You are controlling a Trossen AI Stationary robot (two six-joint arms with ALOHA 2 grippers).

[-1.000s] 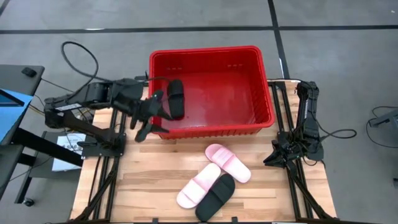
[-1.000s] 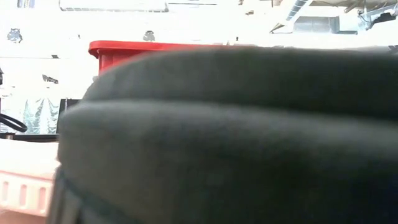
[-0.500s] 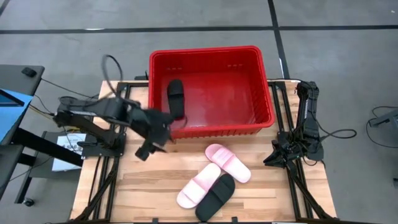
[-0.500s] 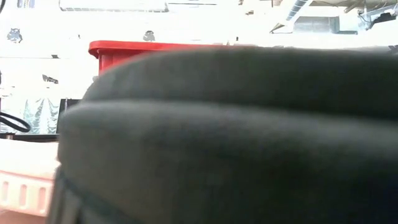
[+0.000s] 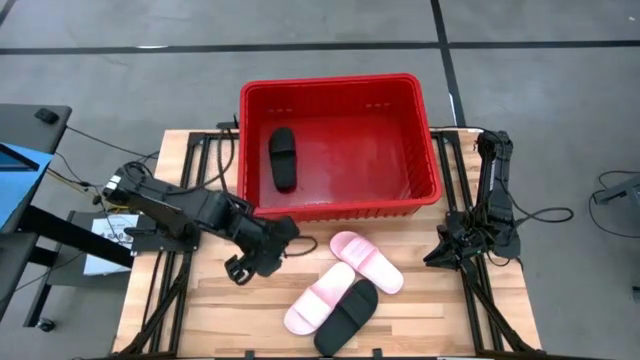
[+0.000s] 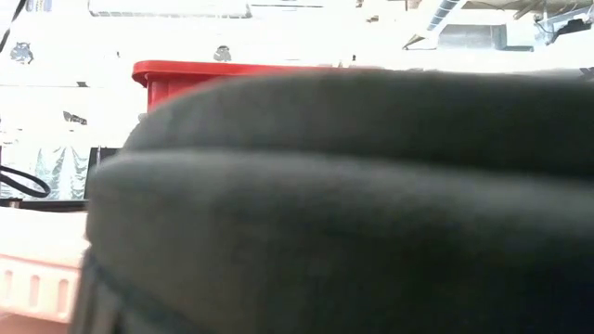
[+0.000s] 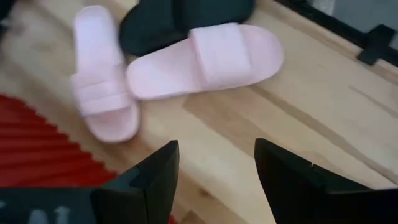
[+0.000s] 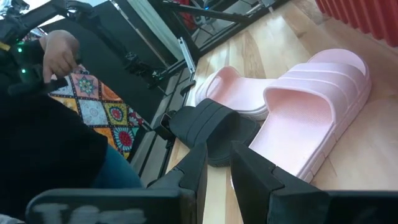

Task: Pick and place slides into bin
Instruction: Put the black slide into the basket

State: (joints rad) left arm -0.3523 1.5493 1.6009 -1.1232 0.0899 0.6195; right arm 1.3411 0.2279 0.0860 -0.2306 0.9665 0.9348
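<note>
Three slides (image 5: 345,290) lie just beside the left tool (image 5: 262,262), its fingers half open and empty.

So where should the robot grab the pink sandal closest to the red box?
Probably by its wide strap, coming straight down from above. The pink slide lies flat on the table, sole down, so the raised strap is the easiest part to pinch. The right gripper is nearest.
</note>
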